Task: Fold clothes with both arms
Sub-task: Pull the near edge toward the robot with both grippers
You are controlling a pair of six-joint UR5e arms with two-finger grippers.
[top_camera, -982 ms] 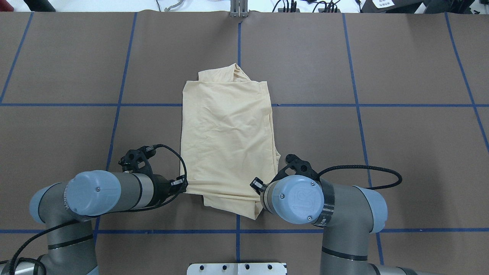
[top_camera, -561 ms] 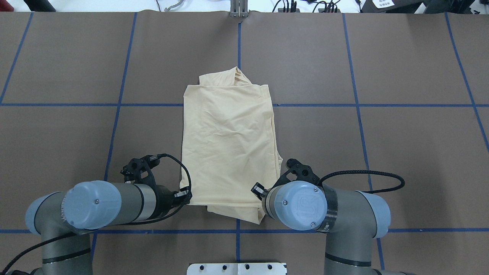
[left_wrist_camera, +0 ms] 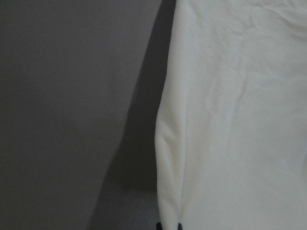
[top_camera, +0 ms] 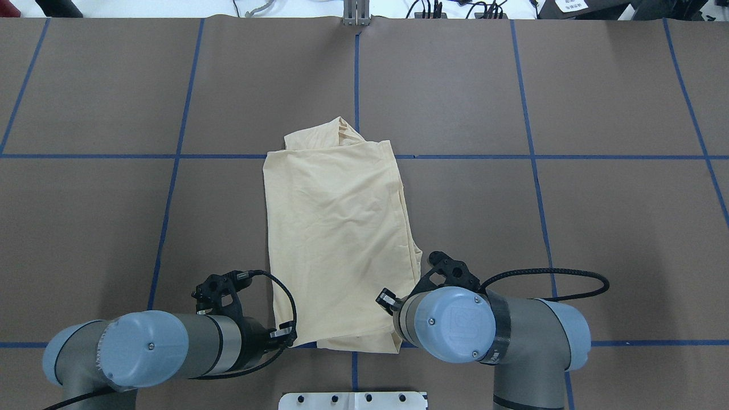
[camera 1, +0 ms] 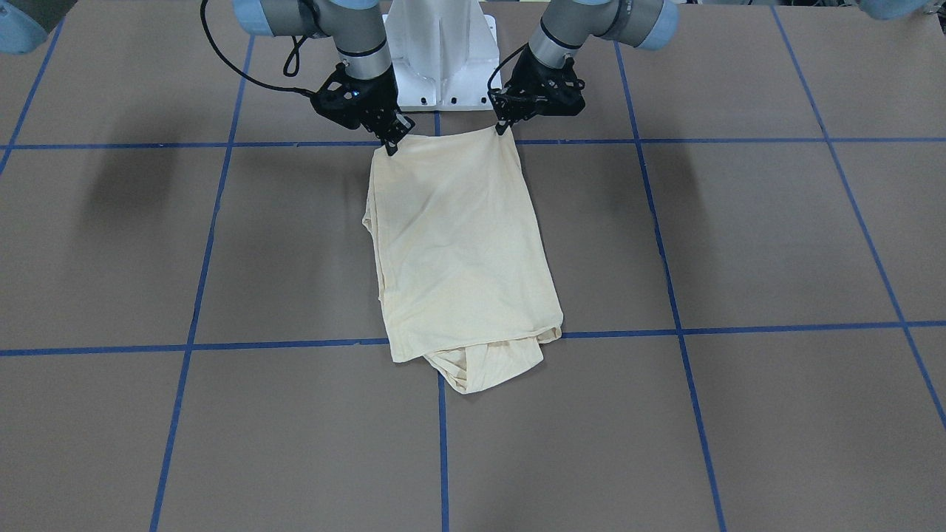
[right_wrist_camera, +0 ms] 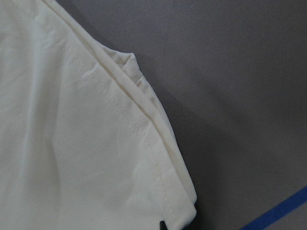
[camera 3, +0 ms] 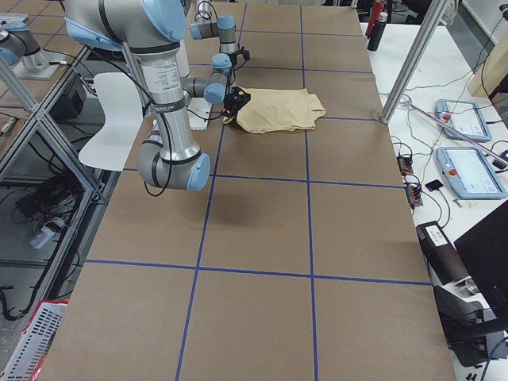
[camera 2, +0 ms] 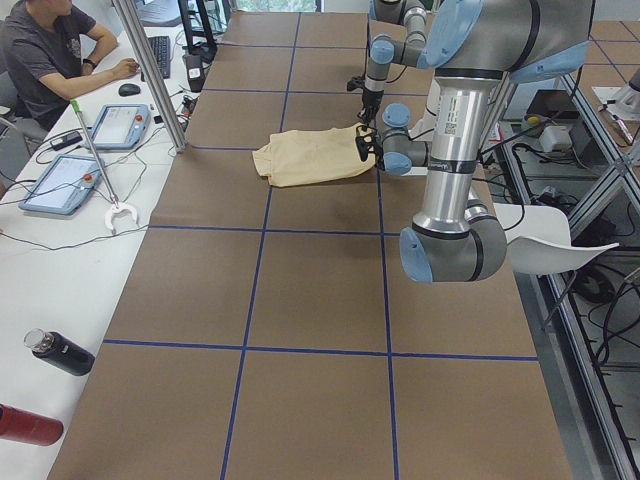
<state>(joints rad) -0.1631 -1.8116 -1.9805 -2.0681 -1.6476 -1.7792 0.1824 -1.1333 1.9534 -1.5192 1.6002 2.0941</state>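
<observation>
**Both end effectors pinch the near corners of the folded T-shirt**

The cream-yellow T-shirt (top_camera: 336, 239) lies in the middle of the brown surface (top_camera: 569, 228), folded into a long, narrow panel that runs straight away from the robot. Its near edge sits at the blue tape lines (top_camera: 455, 156) closest to the white pedestal base (camera 1: 440, 52). Its far end reaches the next cross line, where a bunched fold of fabric pokes out past the panel's edge. The cloth is lightly wrinkled, with layered hems showing along the robot's right side.

The left end effector (camera 1: 505, 127) is clamped on the near corner on the robot's left. The wrist view shows the fabric edge drawn down into the closed fingertips. The right end effector (camera 1: 390, 145) is likewise closed on the opposite near corner, a stitched hem running into its grip. The near edge stretches between the two grips. Both arms reach in low from the base, wrists angled toward the cloth.

In the left side view a person (camera 2: 45, 45) sits at a white desk (camera 2: 40, 250) beside the surface.
</observation>
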